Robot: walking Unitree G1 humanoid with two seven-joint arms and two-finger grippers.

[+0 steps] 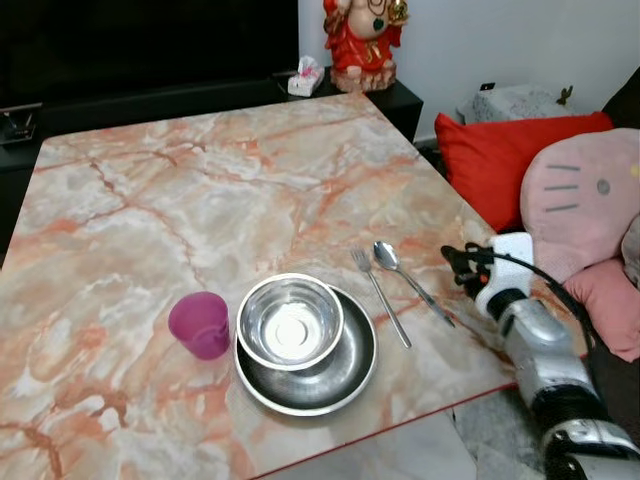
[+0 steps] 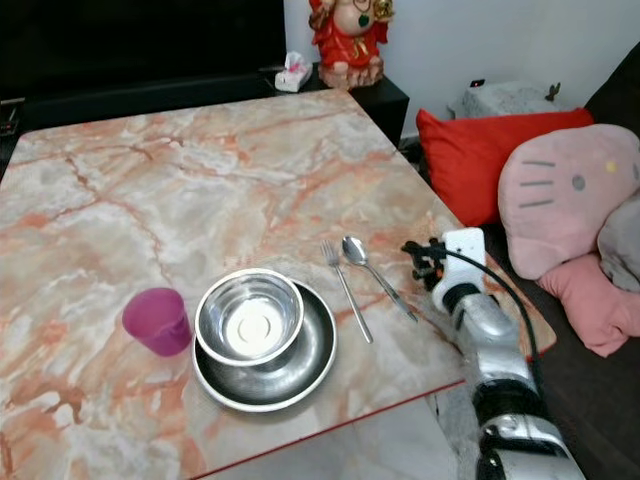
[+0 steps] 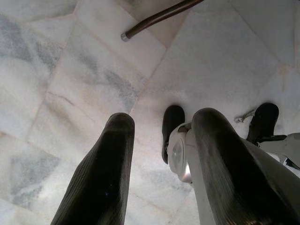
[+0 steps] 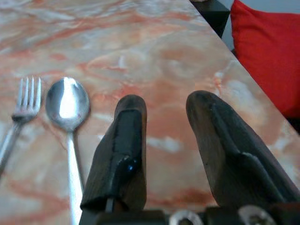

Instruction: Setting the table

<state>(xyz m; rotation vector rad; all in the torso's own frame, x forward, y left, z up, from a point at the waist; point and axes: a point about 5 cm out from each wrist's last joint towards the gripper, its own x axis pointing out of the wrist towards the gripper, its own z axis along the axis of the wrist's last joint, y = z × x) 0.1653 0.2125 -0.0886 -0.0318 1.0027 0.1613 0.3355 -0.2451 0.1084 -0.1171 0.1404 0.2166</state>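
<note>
Left eye view: a marble table [image 1: 200, 190] carries one place setting near its front edge. A steel bowl [image 1: 290, 322] sits inside a shallow steel plate [image 1: 345, 375]. A purple cup [image 1: 200, 324] stands upright just left of the plate, close to its rim. A fork [image 1: 380, 296] and a spoon [image 1: 408, 279] lie side by side just right of the plate, heads pointing away from the robot, the spoon on the outer side.

Right gripper [image 4: 164, 112] hovers above the table's right edge, just right of the spoon and apart from it. Its fingers [image 4: 124, 140] are parted with a narrow gap and hold nothing.

Left wrist view: the left gripper [image 3: 159, 126] hangs over a pale tiled floor [image 3: 70, 70], fingers spread moderately and empty.

Beyond the table's right side lie a red cushion [image 1: 500, 155] and a pink plush pillow [image 1: 585, 195]. A red figurine [image 1: 362, 40] stands on a dark cabinet [image 1: 400, 100] behind the table.
</note>
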